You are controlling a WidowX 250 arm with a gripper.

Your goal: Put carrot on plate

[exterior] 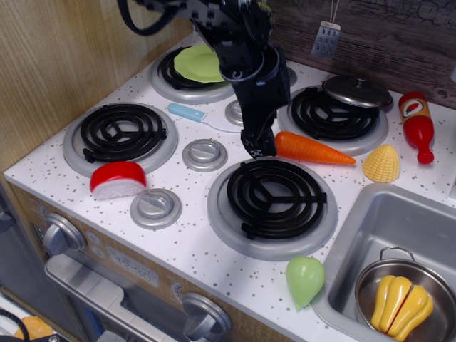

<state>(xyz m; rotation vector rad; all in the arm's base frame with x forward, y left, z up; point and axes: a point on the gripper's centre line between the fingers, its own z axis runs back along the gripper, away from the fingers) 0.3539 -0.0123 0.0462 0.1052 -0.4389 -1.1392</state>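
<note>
The orange carrot (313,149) lies on the white stove top between the two right burners, tip pointing right. Its green stem end is hidden behind my black gripper (258,146), which hangs over that end with its fingers pointing down and looks open, holding nothing. The lime-green plate (194,64) sits on the back left burner, partly hidden by my arm (242,43).
A blue-handled utensil (188,112) and a red-and-white toy (118,179) lie to the left. A yellow shell (382,164), ketchup bottle (417,125) and pot lid (356,91) are to the right. A pale green pear (305,279) lies at the front by the sink (370,214).
</note>
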